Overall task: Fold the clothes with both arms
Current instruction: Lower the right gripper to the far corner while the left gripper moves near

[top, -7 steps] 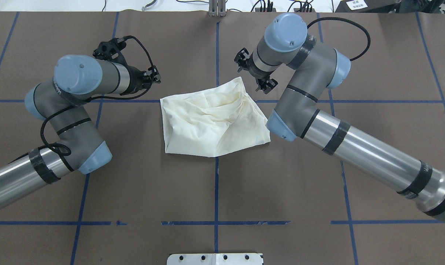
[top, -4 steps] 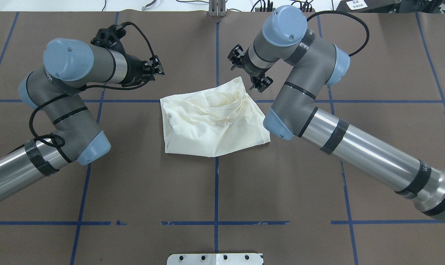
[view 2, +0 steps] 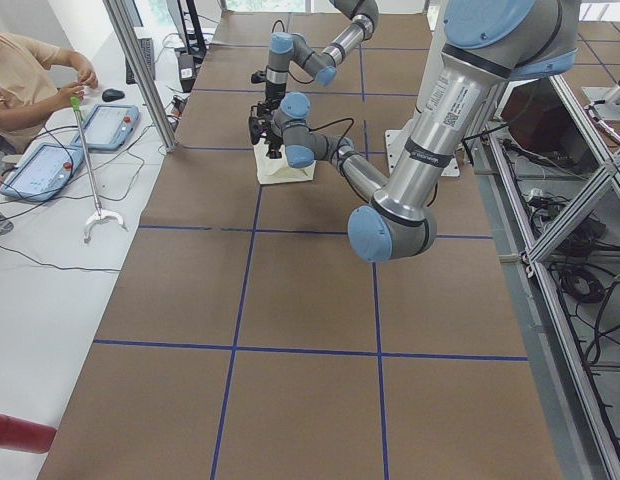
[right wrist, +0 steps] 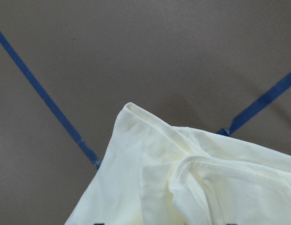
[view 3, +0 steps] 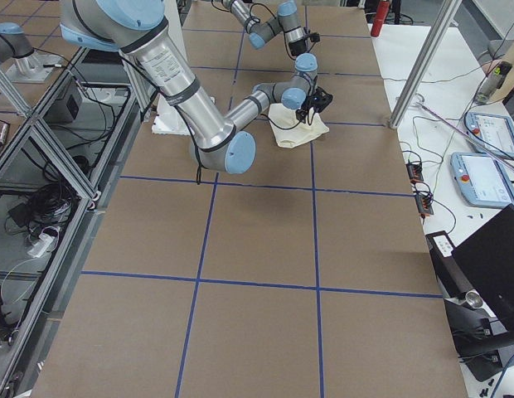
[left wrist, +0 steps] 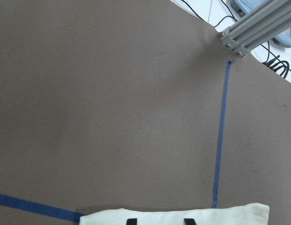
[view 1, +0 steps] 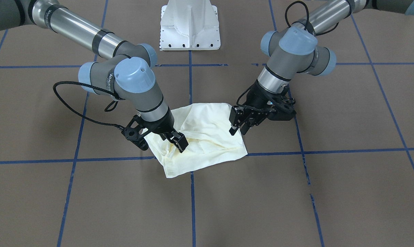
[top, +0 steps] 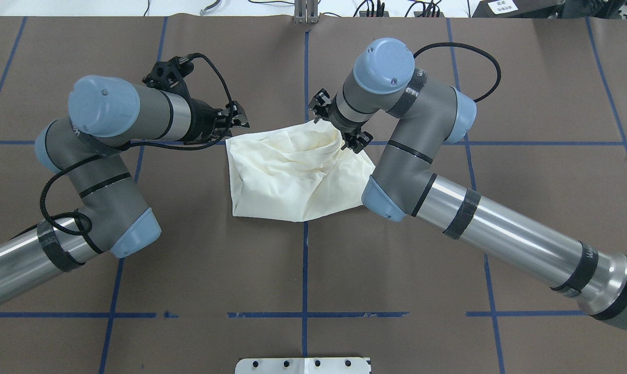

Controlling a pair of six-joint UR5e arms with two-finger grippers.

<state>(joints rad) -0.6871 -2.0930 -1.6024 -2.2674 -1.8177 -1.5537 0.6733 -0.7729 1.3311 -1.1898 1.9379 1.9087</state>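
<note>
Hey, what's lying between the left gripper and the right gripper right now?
Only the crumpled cream shirt lies between the left gripper and the right gripper, with nothing else in that stretch. The front-facing view shows it best.

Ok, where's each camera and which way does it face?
Front: across table, facing robot; left arm, right arm, shirt.
Overhead: behind robot, looking down; both arms.
Left end: along table; left arm nearest.
Right end: along table; right arm nearest.
Left wrist: over shirt edge; fingertips.
Right wrist: over shirt corner.
All show the shirt.
</note>
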